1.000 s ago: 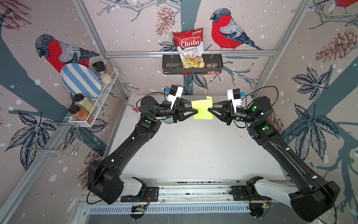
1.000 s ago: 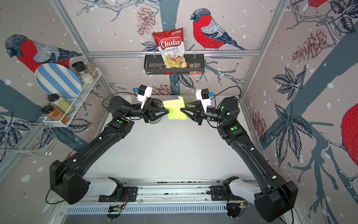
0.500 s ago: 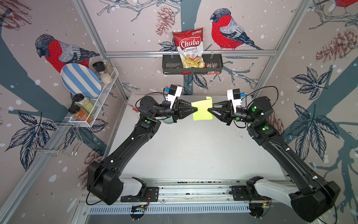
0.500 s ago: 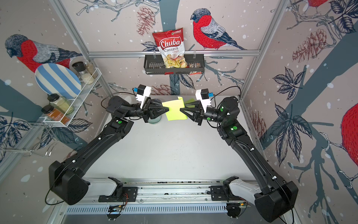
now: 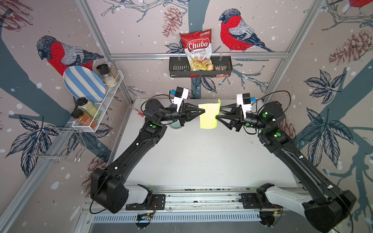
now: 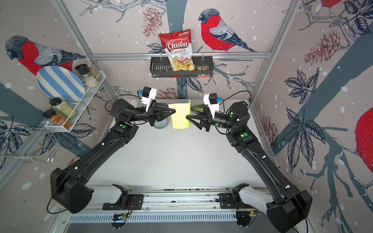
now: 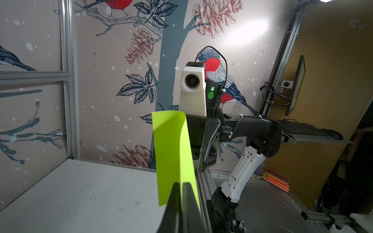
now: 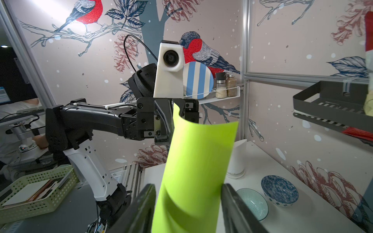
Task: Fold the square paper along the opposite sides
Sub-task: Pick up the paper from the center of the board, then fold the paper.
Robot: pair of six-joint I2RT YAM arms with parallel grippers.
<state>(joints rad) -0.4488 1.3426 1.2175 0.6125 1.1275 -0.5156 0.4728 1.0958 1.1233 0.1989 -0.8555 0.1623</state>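
The square paper (image 5: 209, 116) (image 6: 180, 116) is lime green and hangs upright in the air above the far part of the table, bent into a loose curve. My left gripper (image 5: 204, 110) (image 6: 175, 111) (image 7: 182, 183) is shut on its left edge, both fingers pressed flat on the sheet (image 7: 173, 153). My right gripper (image 5: 217, 114) (image 6: 189, 113) (image 8: 188, 185) is at the opposite edge and stands open. Its jaws are spread wide to either side of the curved paper (image 8: 197, 161) without pinching it.
On the white table (image 5: 201, 157), a teal glass bowl (image 5: 175, 126) (image 8: 253, 201) sits under my left gripper, by a blue patterned bowl (image 8: 279, 190) and a white cup (image 8: 238, 159). A black basket with a chips bag (image 5: 198, 50) hangs behind; a wire rack (image 5: 96, 113) with jars stands left.
My left gripper has closed onto the paper's left edge. My right gripper, which was pinching the right edge, has opened wide and let go. Both arms stay where they were.
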